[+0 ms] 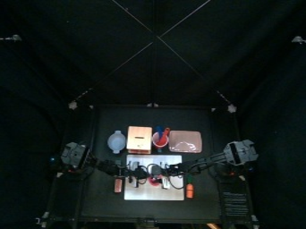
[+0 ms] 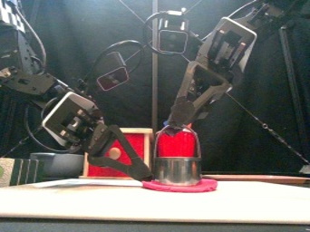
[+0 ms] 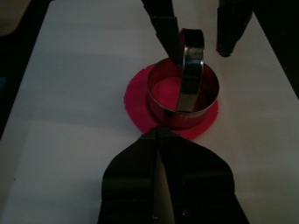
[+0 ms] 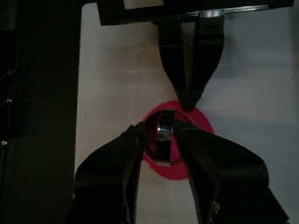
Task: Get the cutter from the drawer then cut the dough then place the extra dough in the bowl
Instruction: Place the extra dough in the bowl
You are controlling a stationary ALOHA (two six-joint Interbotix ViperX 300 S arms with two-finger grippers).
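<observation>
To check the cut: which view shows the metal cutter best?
The left wrist view: the round metal cutter stands whole on the red dough, rim and handle clear. Front view shows it only from the side; right wrist view mostly its handle; top view barely shows it.

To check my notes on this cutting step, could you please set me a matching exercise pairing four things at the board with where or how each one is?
Things:
1. cutter
2. dough
3. left gripper
4. right gripper

Descriptions:
A. lying flat on the white board
B. just above the cutter
C. standing upright on the dough
D. jaws shut, tip at the dough's edge

Pairs: 1-C; 2-A; 3-D; 4-B
</observation>
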